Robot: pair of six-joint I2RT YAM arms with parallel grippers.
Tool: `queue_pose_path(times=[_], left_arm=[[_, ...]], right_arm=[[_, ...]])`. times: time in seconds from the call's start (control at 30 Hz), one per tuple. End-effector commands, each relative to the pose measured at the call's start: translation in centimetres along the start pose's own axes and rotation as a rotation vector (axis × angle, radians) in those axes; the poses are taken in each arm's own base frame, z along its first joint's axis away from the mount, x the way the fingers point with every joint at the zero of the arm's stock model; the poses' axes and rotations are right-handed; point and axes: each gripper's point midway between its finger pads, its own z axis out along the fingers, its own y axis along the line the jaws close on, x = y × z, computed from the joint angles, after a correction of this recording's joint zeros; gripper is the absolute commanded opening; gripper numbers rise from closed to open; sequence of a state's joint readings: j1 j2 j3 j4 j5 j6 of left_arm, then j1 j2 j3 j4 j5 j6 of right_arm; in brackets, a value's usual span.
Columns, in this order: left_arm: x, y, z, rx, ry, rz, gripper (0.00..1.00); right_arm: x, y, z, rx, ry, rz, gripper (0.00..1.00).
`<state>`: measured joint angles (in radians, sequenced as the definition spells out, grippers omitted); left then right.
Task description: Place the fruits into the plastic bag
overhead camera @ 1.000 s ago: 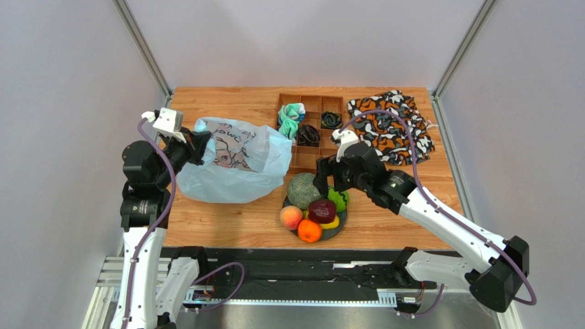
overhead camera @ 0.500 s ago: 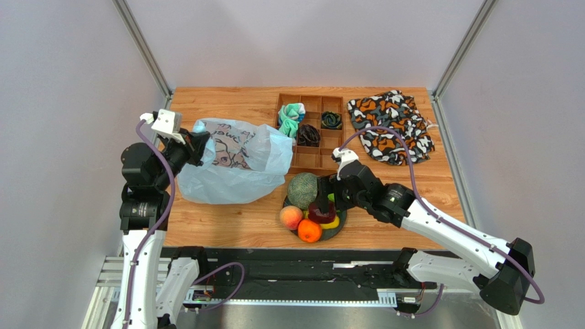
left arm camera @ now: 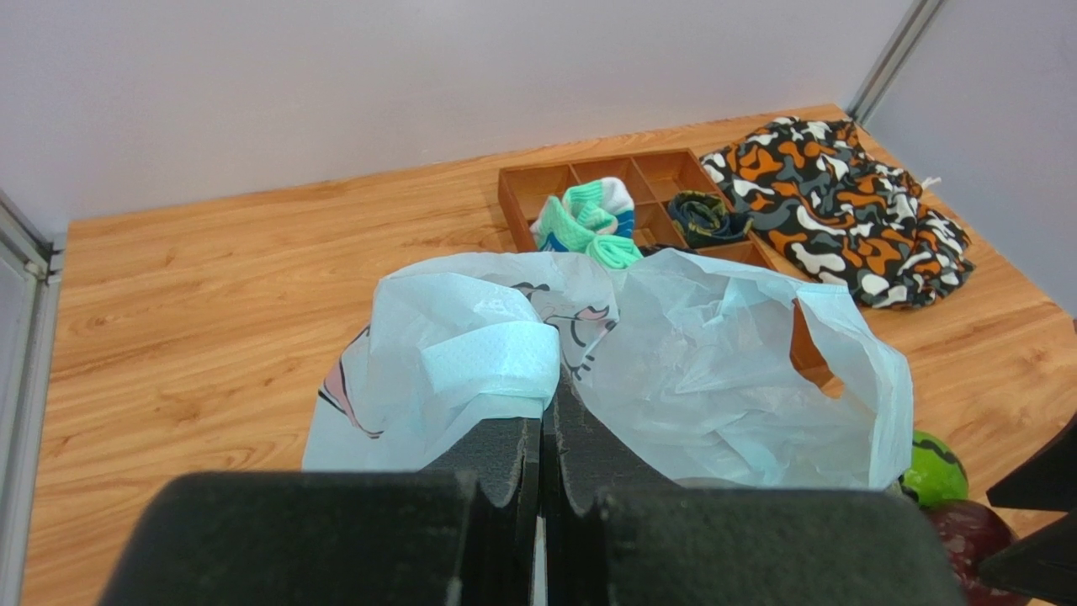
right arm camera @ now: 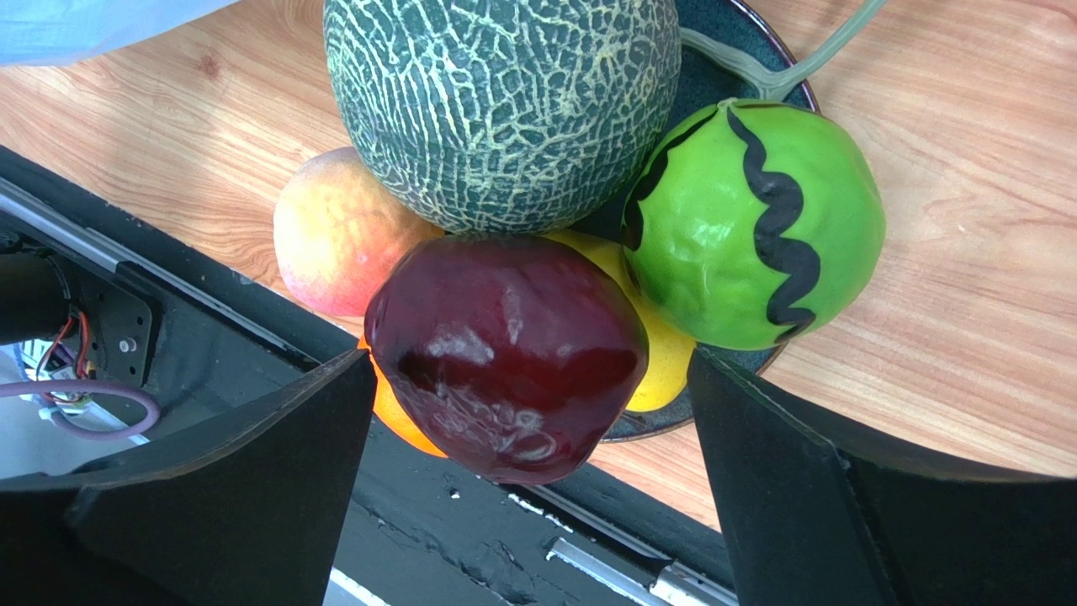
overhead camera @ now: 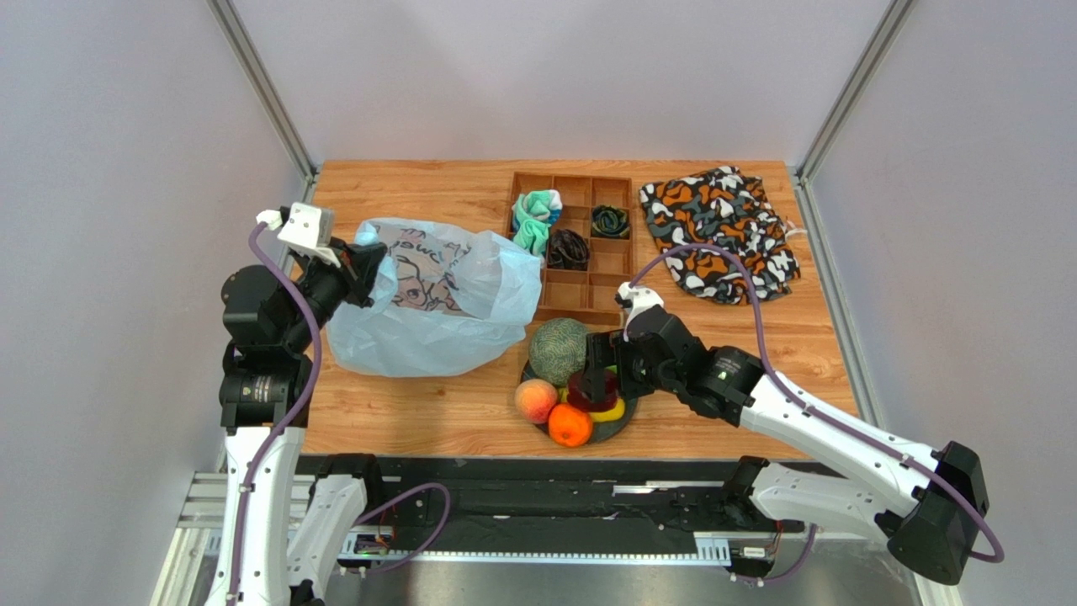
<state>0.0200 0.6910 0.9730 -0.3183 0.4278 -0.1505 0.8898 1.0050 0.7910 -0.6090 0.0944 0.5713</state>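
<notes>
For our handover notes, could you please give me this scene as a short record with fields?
left tool: shut on the edge of the plastic bag
right tool: open, fingers either side of the dark red fruit
plate: holds melon, peach, orange, green fruit, yellow mango, dark red fruit
fruit in bag: none visible

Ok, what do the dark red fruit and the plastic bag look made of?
The dark red fruit: likely moulded plastic or wax, glossy; sharp highlights on a dimpled skin. The plastic bag: thin translucent pale blue film, soft sheen; it crinkles and the print shows through.
</notes>
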Motion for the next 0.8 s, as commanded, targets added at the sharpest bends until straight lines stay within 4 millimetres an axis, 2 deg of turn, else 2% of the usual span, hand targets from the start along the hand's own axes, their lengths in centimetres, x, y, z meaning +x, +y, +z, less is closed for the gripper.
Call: queue_pose_path(times=[0.0, 0.77], left_arm=[[-0.2, -0.3, 0.0, 0.015, -0.011, 0.014, 0.00], [-0.1, -0.8, 0.2, 0.047, -0.009, 0.005, 0.00]], right_arm=[[-0.6, 1.2, -0.2, -0.052, -0.033, 0.021, 1.00], [0.3, 1.9, 1.0, 0.023, -0.015, -0.040, 1.00]])
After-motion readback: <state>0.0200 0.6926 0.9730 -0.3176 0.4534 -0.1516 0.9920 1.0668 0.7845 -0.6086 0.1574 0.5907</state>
